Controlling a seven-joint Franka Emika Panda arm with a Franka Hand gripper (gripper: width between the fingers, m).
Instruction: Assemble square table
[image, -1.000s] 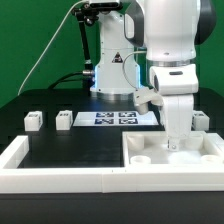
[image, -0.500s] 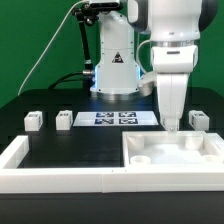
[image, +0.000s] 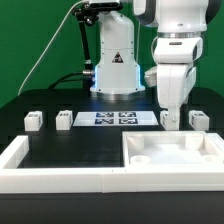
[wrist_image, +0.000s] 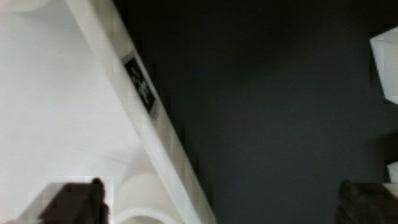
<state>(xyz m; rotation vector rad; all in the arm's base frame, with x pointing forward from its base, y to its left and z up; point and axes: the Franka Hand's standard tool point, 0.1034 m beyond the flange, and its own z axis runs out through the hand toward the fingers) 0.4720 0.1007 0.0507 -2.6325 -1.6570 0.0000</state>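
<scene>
Visibly: black-white tag (wrist_image: 137, 80) on square top (wrist_image: 54, 110) edge.

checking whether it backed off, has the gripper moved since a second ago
Yes, upward. The gripper was down inside the square top and now hangs open above its far rim, clear of it.

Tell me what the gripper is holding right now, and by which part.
Nothing is held. The gripper hangs open near the square table top, and the wrist view shows nothing between its fingers.
</scene>
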